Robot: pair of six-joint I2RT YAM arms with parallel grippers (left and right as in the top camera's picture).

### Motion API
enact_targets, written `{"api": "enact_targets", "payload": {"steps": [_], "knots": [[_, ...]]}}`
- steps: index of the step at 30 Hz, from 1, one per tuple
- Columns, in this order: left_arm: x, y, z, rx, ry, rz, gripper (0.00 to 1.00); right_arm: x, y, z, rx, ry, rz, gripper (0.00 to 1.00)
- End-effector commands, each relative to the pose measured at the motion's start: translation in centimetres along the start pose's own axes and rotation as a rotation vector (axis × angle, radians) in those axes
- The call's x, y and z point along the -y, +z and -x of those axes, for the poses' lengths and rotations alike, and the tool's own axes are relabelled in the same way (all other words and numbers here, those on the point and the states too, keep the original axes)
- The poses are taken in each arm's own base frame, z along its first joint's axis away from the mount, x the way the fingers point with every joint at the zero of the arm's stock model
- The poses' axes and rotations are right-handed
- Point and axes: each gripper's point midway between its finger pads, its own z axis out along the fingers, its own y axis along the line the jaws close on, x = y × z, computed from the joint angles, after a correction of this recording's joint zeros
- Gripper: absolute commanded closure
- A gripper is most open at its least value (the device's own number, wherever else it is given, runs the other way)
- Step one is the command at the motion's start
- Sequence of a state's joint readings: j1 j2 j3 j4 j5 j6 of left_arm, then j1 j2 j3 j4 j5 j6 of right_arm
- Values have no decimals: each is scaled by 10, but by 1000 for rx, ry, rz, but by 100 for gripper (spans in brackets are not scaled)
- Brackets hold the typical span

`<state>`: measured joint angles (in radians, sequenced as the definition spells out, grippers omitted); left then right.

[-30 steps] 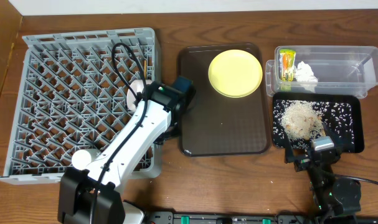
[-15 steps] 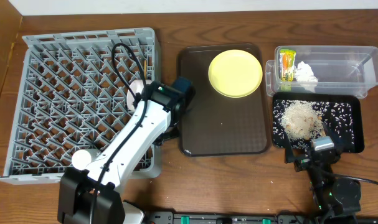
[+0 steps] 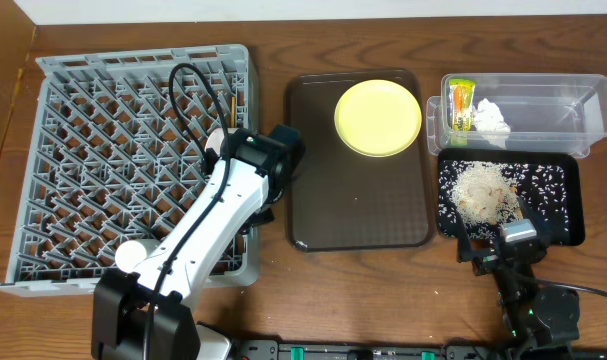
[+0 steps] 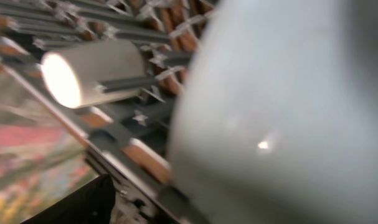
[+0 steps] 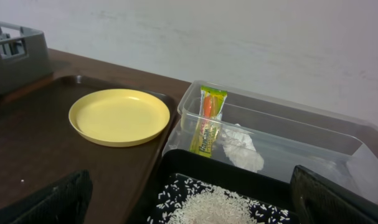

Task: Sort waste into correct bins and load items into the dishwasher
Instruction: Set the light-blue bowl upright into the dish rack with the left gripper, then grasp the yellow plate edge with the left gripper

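My left gripper point(image 3: 280, 150) hangs over the right edge of the grey dish rack point(image 3: 103, 120). In the left wrist view a pale cup point(image 4: 288, 124) fills the right side, close against the jaws, and seems held; one dark finger shows at lower left. A small white cup point(image 4: 92, 71) lies on its side in the rack. A chopstick point(image 3: 230, 106) stands in the rack. The yellow plate point(image 3: 378, 118) lies on the brown tray point(image 3: 353, 210). My right gripper point(image 3: 503, 235) is open over the black tray point(image 3: 568, 200) of rice point(image 3: 483, 192).
The clear tub point(image 3: 543, 105) at the back right holds the snack wrapper point(image 3: 462, 103) and the white tissue point(image 3: 491, 117). The right wrist view shows the plate point(image 5: 119, 116), the wrapper point(image 5: 208, 121), the tissue point(image 5: 241, 152) and the rice point(image 5: 220, 208).
My left arm has shifted a little left, further over the rack. The right arm has not moved.
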<state>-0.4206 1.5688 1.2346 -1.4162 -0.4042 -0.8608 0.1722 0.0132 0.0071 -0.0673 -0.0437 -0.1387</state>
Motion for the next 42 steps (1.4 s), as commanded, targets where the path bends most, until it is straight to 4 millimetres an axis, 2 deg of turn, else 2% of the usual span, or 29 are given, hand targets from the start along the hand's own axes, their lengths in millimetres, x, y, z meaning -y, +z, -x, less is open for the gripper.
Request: {"api": "enact_targets", "payload": {"steps": [1, 4, 9, 17, 20, 24, 28, 33, 35, 39, 42], "knots": [[16, -7, -12, -78, -23, -117, 16, 3, 0, -2, -7, 12, -16, 1], [30, -10, -18, -122, -29, -190, 11, 3, 0, -2, -7, 12, -15, 1], [56, -18, -26, -191, -19, -325, 10, 3, 0, -2, -7, 12, -16, 1], [61, -21, -30, -214, 6, -358, 9, 3, 0, -2, -7, 12, -16, 1], [71, -29, -36, -232, 56, -423, 9, 3, 0, -2, -7, 12, -16, 1], [77, -49, -39, -127, 154, -459, 9, 3, 0, -2, -7, 12, -15, 1], [92, -77, -24, 34, 252, -541, 12, 3, 0, -2, -7, 12, -15, 1], [131, -110, 5, 238, 349, -692, 13, 3, 0, -2, -7, 12, -16, 1], [148, -119, 23, 317, 359, -744, 13, 3, 0, -2, -7, 12, -16, 1], [186, -120, 60, 365, 309, -850, 14, 3, 0, -2, -7, 12, -16, 1], [216, -102, 77, 315, 301, -902, 15, 3, 0, -2, -7, 12, -15, 1]]}}
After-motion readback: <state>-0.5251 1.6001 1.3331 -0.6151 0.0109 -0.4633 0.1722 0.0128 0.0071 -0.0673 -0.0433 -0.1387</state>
